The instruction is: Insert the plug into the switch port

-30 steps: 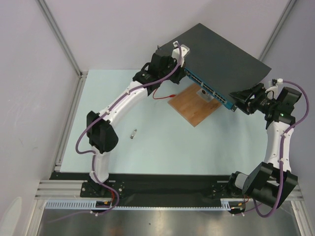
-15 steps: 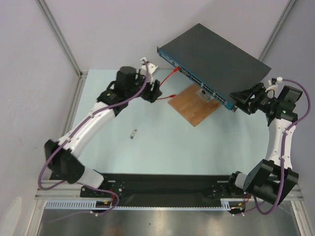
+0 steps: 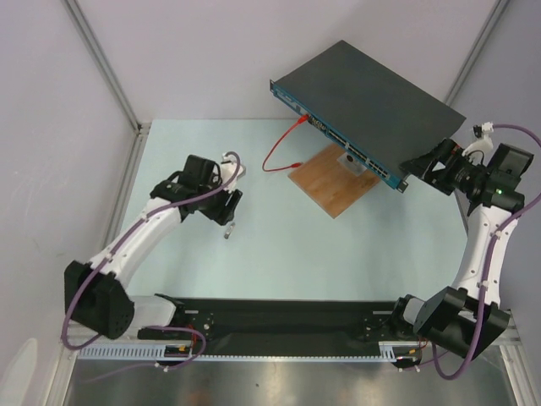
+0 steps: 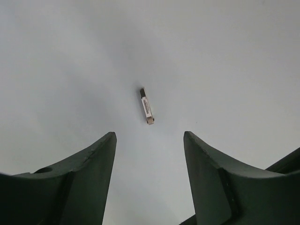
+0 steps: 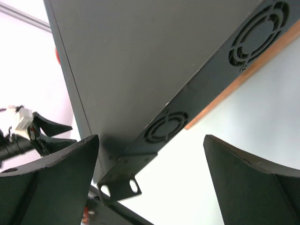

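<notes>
The right gripper (image 5: 151, 138), spread wide, flanks a corner of the switch (image 3: 372, 95). The left gripper (image 4: 149, 135), also spread, hangs well apart from it. The plug (image 3: 303, 123) of the red cable (image 3: 274, 157) (seating unclear) meets its blue front.

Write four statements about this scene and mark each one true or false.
1. The left gripper is open, with a small metal piece on the table ahead of its fingers. True.
2. The right gripper is shut on the red cable. False: it is open at a corner of the switch, apart from the red cable.
3. One end of the red cable reaches the switch's blue front edge. True.
4. The wooden board lies on top of the switch. False: it lies under the switch's front edge.
</notes>
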`<state>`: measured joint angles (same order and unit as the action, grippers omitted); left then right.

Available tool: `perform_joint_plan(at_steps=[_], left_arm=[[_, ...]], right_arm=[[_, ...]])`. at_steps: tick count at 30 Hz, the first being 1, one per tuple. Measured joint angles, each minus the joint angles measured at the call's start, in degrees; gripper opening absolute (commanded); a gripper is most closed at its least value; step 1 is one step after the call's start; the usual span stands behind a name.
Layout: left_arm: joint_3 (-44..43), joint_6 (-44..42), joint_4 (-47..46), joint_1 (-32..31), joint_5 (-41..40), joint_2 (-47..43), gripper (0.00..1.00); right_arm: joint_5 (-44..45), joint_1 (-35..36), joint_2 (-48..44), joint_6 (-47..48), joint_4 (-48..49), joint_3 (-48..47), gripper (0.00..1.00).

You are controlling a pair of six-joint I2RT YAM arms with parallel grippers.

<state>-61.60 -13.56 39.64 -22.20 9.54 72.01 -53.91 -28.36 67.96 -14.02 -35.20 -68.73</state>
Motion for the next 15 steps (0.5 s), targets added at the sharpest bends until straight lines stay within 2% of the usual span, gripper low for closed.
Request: perform_joint_plan(at_steps=[5, 9, 15], left_arm=[[-2.3, -0.5, 6.3, 0.0, -1.1, 10.5, 0.60], [-3.9, 0.7, 9.0, 0.0, -1.4, 19.5, 0.54], [-4.3, 2.6, 9.6, 0.0, -1.4, 26.1, 0.46]], right_arm=[[3.6, -0.1, -2.6, 6.2, -4.8, -3.7, 0.99], [5.2, -0.1, -5.5, 9.8, -7.6, -6.2, 0.97], [5.5, 0.0, -7.5, 13.3, -10.8, -9.4, 0.95]])
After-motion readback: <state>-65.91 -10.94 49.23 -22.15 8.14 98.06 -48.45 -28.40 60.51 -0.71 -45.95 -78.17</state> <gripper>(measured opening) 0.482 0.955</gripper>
